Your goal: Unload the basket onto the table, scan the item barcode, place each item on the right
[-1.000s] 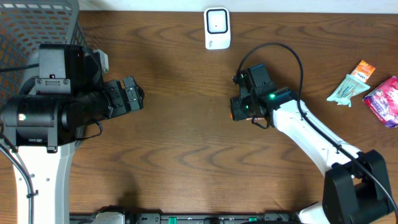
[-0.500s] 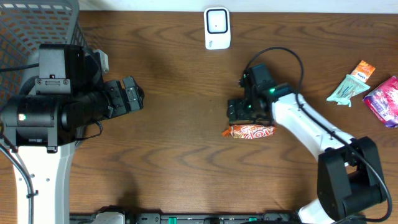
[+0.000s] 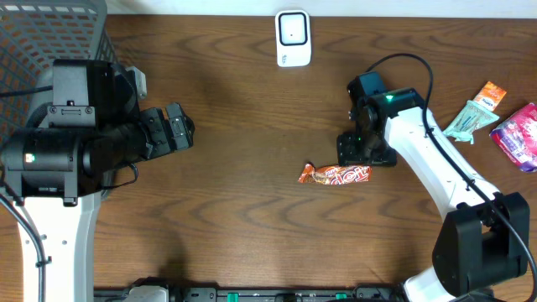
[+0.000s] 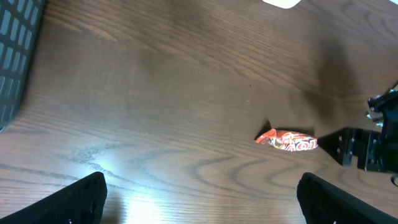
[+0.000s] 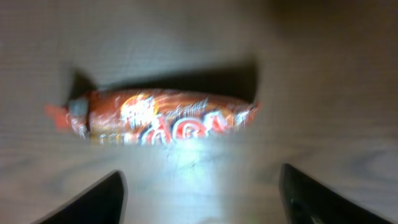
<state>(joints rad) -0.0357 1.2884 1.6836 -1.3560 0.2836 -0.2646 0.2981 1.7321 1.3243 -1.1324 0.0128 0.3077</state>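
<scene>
Orange snack packet [image 3: 335, 174], lying flat, lengthwise left to right, white scanner [image 3: 293, 38] well apart

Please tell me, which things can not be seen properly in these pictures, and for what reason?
- Orange packet: no barcode readable; right wrist view blurred, overhead too small.
- White scanner: cut by the top edge, left wrist view.
- Pink packet: cut by the right edge, overhead.
</scene>
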